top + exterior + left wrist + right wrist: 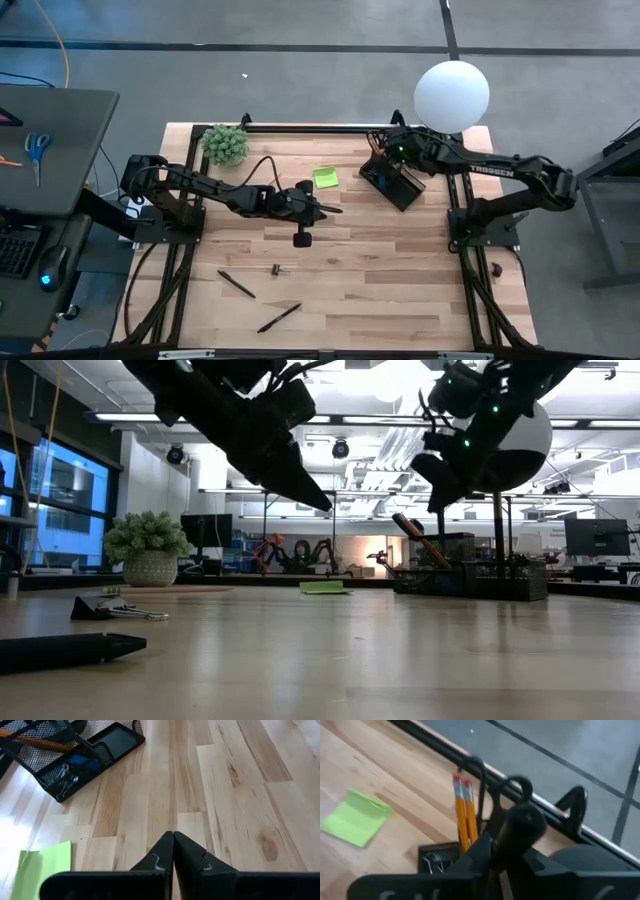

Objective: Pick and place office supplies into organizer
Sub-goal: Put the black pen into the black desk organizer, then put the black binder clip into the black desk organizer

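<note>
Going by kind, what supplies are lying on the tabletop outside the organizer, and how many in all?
Black pens: 2
Green sticky-note pad: 1
Small dark clip: 1
Total: 4

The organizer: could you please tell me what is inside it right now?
The organizer holds orange pencils, a blue piece and small clips. The right gripper covers part of it.
</note>
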